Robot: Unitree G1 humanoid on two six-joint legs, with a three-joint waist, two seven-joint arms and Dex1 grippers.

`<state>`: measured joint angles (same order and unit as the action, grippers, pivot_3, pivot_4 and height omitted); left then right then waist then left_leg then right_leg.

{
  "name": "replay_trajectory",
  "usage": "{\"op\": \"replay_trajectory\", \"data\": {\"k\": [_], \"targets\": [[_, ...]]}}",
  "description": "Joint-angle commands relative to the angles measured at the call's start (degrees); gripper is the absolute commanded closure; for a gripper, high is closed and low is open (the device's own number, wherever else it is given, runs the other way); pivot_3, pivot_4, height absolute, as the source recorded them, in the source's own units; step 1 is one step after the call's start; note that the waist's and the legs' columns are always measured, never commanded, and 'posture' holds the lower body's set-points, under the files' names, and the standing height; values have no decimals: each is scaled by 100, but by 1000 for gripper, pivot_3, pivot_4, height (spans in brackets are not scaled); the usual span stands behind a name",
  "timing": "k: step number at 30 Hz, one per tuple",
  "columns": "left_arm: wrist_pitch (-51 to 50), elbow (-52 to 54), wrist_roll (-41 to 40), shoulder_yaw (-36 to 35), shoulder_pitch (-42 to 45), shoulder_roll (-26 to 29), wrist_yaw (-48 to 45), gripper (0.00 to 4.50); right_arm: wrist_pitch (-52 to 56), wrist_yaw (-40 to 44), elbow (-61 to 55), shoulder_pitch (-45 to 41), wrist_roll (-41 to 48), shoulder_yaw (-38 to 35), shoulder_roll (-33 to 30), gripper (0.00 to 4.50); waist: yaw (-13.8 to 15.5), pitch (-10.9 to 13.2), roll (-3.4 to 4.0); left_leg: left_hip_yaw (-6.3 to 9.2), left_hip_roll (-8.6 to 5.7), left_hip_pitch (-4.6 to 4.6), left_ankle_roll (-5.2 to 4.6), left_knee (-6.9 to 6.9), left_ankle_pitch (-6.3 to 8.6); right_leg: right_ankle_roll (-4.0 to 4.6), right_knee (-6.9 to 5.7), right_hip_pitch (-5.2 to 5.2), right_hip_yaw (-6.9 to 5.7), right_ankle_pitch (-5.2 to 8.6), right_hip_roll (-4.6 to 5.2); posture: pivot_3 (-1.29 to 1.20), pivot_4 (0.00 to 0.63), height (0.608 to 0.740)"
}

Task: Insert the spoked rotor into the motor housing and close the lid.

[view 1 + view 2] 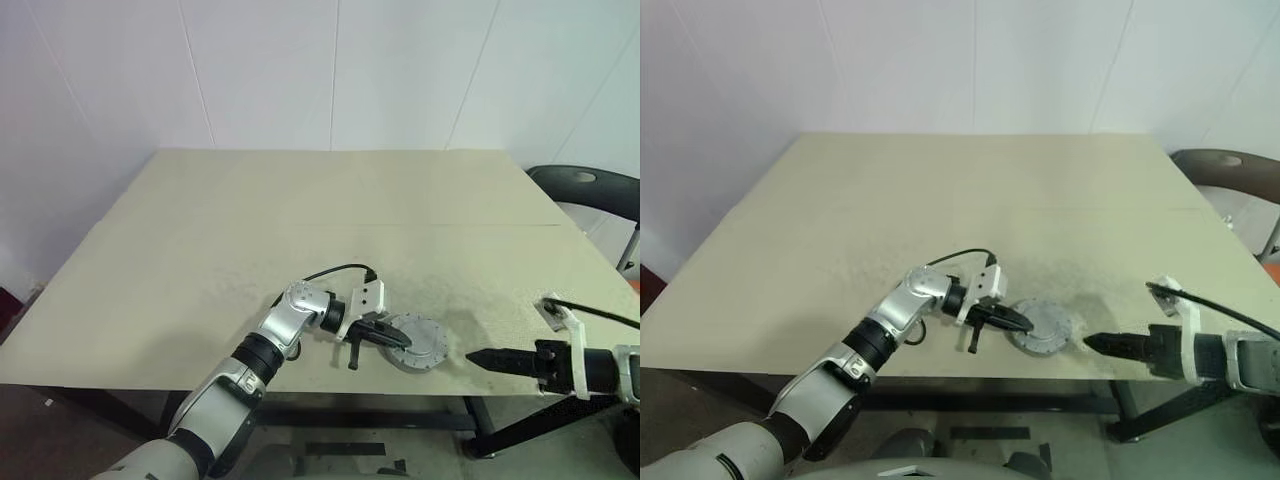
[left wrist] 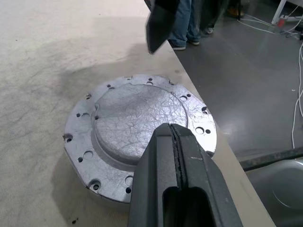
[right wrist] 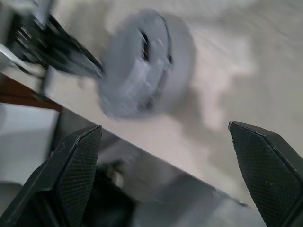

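Motor housing point(image 1: 418, 346) near front edge of beige table point(image 1: 300, 230), right of centre, flat on the surface. Lid point(image 2: 137, 116) down on top of housing, closed: round silver-grey disc, raised scratched centre, ring of small holes round the flange. Spoked rotor nowhere to be made out; interior covered by the lid.

Left gripper point(image 1: 400, 341) reaching in from the left, black fingers point(image 2: 182, 163) pressed together with no gap, nothing between them, tips over the near rim of the lid. Touching or just above: cannot tell. Black cable point(image 1: 335, 270) looping over the left wrist.

Right gripper point(image 1: 476, 357) to the right of the housing, at the table's front edge, apart from it, pointing towards it. In the right wrist view, fingers point(image 3: 78, 161) spread wide, empty, housing beyond them, blurred.

Dark chair point(image 1: 590, 190) past the table's far right corner. A person's legs in jeans point(image 2: 184, 21) on the grey floor beyond the table edge.
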<state>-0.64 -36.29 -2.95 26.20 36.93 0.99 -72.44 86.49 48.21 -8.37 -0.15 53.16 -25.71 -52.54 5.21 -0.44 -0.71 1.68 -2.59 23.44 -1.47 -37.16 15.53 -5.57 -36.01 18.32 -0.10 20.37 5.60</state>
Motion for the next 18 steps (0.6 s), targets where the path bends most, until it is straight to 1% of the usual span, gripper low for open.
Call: {"op": "replay_trajectory", "data": {"k": [1,4,8,10,12,14,18], "targets": [[-62,-493,586,469,27,228,-108,4500,573,-442,294,-593,390,-243,499,32,-14,3,-5,0,0,0,0,0,0,0,0,0,1,0,0,0,0,740],[40,-652,641,463,227,243,-91,4500,601,-934,450,-893,533,-213,865,32,-15,0,-1,-2,0,0,1,-2,0,0,-2,1,3,0,1,0,0,740],[97,-760,620,416,446,259,-66,4500,601,-1361,341,-906,632,-57,1042,32,-29,0,0,-3,0,0,1,1,0,-5,-4,5,4,-3,0,0,0,740],[116,-794,609,409,473,261,-60,4500,601,-1652,411,-940,408,-28,1138,32,-56,0,0,-3,1,0,1,2,-1,-6,-8,8,4,-3,-1,0,0,740],[126,-763,617,454,433,281,-106,4500,452,-1953,288,-789,-117,380,1008,32,-116,-2,8,-3,1,1,1,1,-1,-5,-10,7,4,-3,0,0,0,740],[119,-706,617,491,384,294,-153,4500,508,-1972,247,-770,-180,435,997,32,-161,-5,5,-4,0,1,1,-1,-1,-3,-9,5,4,-2,1,0,0,740],[110,-641,633,527,335,303,-180,4500,586,-1831,333,-821,-174,432,903,32,-154,-4,2,-4,0,-2,1,-6,-1,-3,-9,0,5,-2,0,0,0,740]]}}
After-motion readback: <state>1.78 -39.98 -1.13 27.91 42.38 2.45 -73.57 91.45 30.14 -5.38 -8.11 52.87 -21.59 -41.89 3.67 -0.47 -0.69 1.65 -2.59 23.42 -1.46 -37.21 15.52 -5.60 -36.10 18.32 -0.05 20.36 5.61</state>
